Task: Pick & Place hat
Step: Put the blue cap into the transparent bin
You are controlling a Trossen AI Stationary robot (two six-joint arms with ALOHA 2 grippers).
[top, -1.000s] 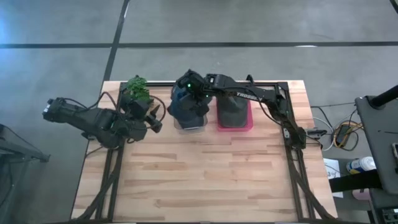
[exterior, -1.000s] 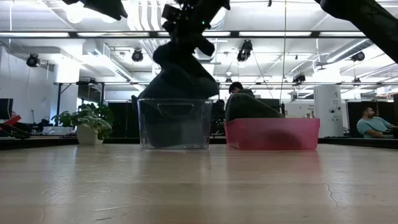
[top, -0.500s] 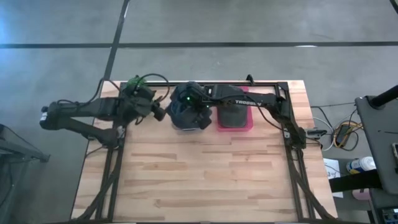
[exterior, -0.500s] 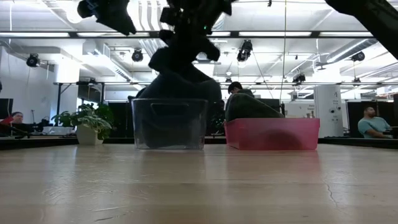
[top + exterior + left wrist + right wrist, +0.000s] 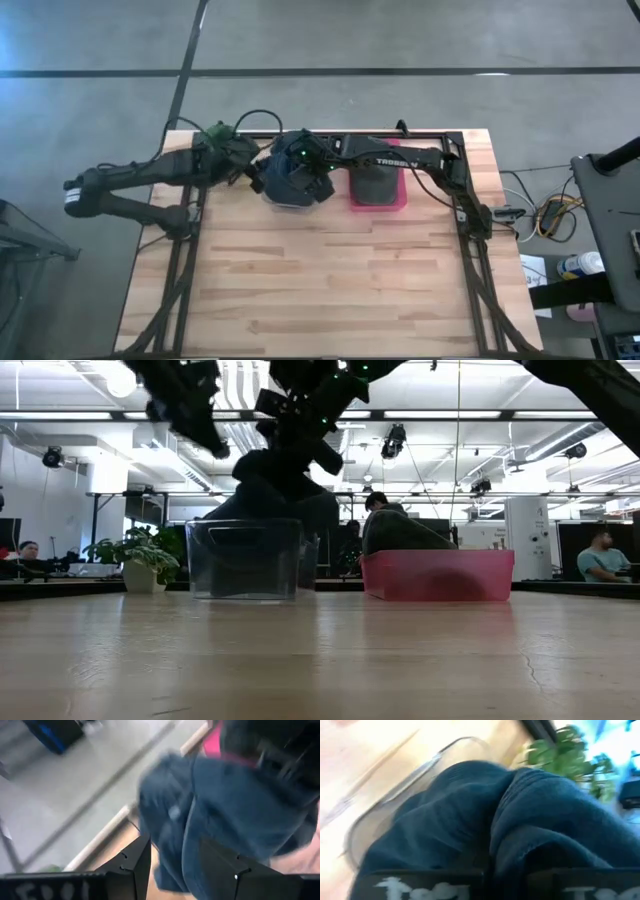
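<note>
Over the clear bin (image 5: 246, 558) at the back of the table (image 5: 330, 290), the blue hat (image 5: 283, 178) bulges above the rim, its lower part down inside the walls and its crown bunched up under the right gripper (image 5: 312, 165). In the right wrist view the fabric fills the space between that arm's fingers, so we judge the right jaws closed on the hat (image 5: 485, 825). The left gripper (image 5: 250, 172) sits just beside the hat on the plant side; in its wrist view the fingers (image 5: 134, 865) stand apart with cloth (image 5: 220, 815) right in front of them, jaws open and holding nothing.

Our main worry is the bin. It is light and stands free on the wood, and a hat stuffed into it can carry the bin along with any lift or sideways pull, tipping it or sliding it toward the plant (image 5: 140, 556). The left gripper is close enough to knock the wall too. With two arms crowded over one soft thing, their wrists may also touch.

A weak pinch on a fold could slip, leaving the hat draped half over the rim. The pink bin (image 5: 377, 186) beside it already holds a dark hat (image 5: 400, 532), and a wide swing of the right arm could brush that.
</note>
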